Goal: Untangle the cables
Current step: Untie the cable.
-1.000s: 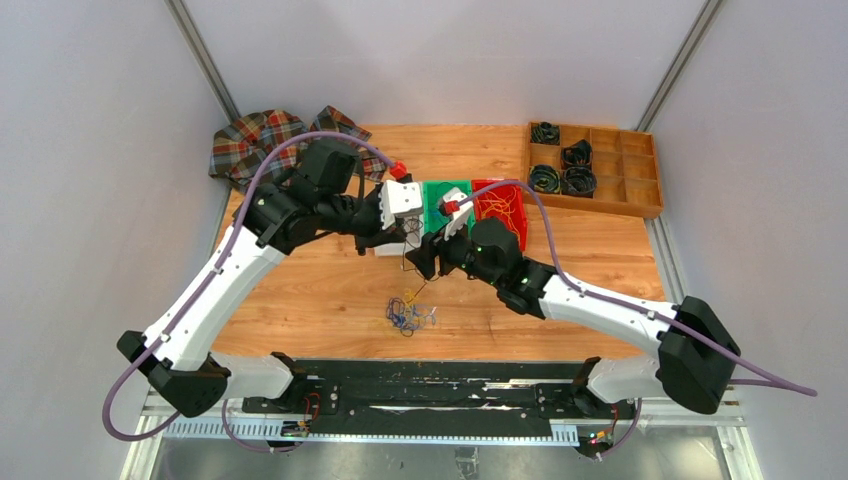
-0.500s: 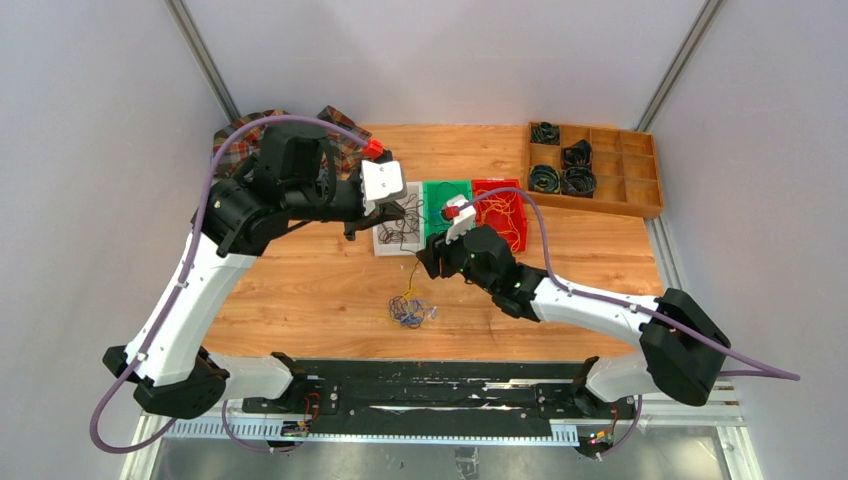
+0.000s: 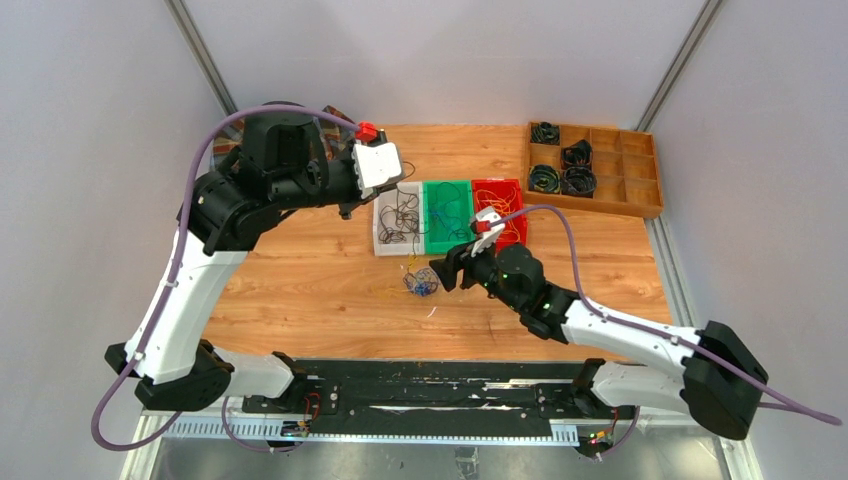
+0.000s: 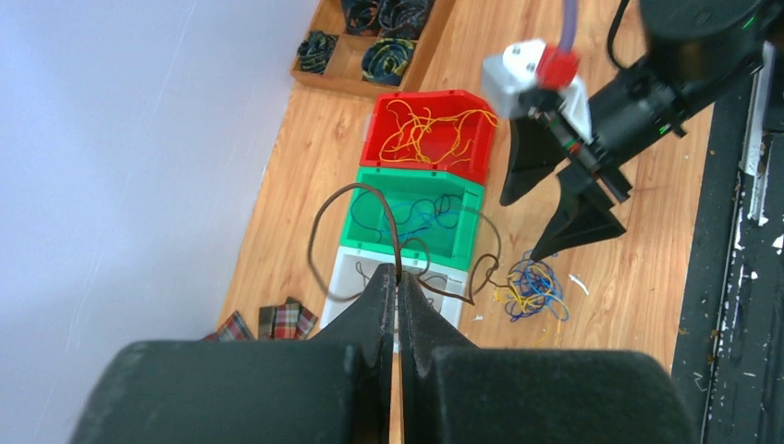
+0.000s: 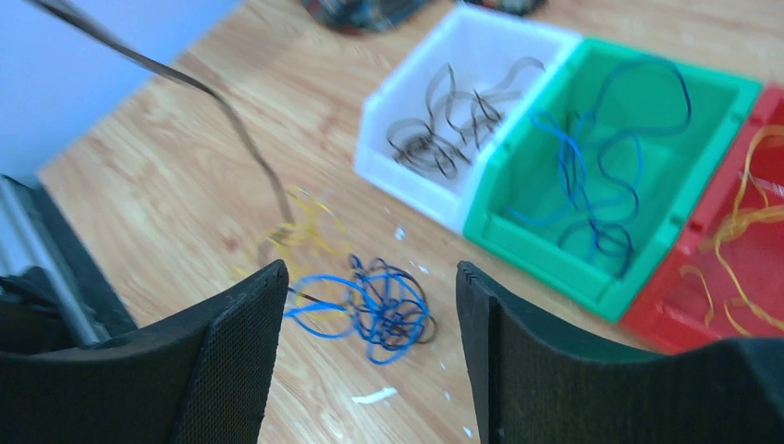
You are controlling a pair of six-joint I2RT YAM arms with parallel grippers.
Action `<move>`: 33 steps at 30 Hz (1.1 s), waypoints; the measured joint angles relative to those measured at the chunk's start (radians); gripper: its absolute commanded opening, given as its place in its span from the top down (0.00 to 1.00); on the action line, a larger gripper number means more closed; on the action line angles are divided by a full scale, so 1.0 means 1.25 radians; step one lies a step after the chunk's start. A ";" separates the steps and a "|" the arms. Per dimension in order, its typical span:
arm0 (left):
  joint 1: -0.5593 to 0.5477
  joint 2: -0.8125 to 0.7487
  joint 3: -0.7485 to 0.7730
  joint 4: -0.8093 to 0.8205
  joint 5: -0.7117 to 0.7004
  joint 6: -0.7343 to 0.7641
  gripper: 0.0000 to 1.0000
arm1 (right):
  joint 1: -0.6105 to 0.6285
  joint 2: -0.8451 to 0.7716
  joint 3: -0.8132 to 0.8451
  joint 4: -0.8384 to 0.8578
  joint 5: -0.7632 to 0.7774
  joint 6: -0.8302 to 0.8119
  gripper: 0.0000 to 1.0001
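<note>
A small bundle of blue, yellow and dark cables (image 3: 421, 283) lies on the wooden table in front of the bins; it also shows in the left wrist view (image 4: 534, 289) and the right wrist view (image 5: 388, 305). My left gripper (image 4: 398, 277) is shut on a thin dark cable (image 4: 393, 231) and is raised over the white bin. The cable loops down to the bundle. My right gripper (image 3: 447, 272) is open, its jaws wide apart just right of the bundle, holding nothing (image 5: 370, 277).
A white bin (image 3: 380, 228) holds dark wires, a green bin (image 3: 447, 190) blue ones, a red bin (image 3: 519, 218) yellow-orange ones. A wooden tray (image 3: 640, 170) with thick coiled cords stands at the far right. Plaid cloth (image 4: 277, 319) lies at the far left.
</note>
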 measured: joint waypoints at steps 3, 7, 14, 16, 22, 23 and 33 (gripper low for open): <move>-0.017 0.007 -0.001 0.000 -0.010 0.000 1.00 | 0.000 -0.031 0.000 0.042 -0.042 0.002 0.31; -0.031 0.009 -0.002 0.000 -0.016 0.003 1.00 | 0.008 -0.003 0.008 0.077 -0.093 0.005 0.30; -0.035 0.009 -0.002 0.000 -0.025 0.002 1.00 | 0.029 0.131 0.089 0.104 -0.106 0.004 0.45; -0.038 0.009 -0.002 0.000 -0.025 0.001 1.00 | 0.029 0.169 0.114 0.113 -0.096 0.002 0.50; -0.038 0.009 0.016 -0.002 -0.029 -0.004 1.00 | 0.029 0.239 0.113 0.153 -0.063 0.010 0.60; -0.038 0.009 0.025 -0.002 -0.031 -0.004 1.00 | 0.029 0.244 0.090 0.181 -0.051 0.013 0.62; -0.041 0.015 0.169 -0.005 -0.080 0.009 1.00 | 0.029 0.319 -0.063 0.293 0.013 0.042 0.71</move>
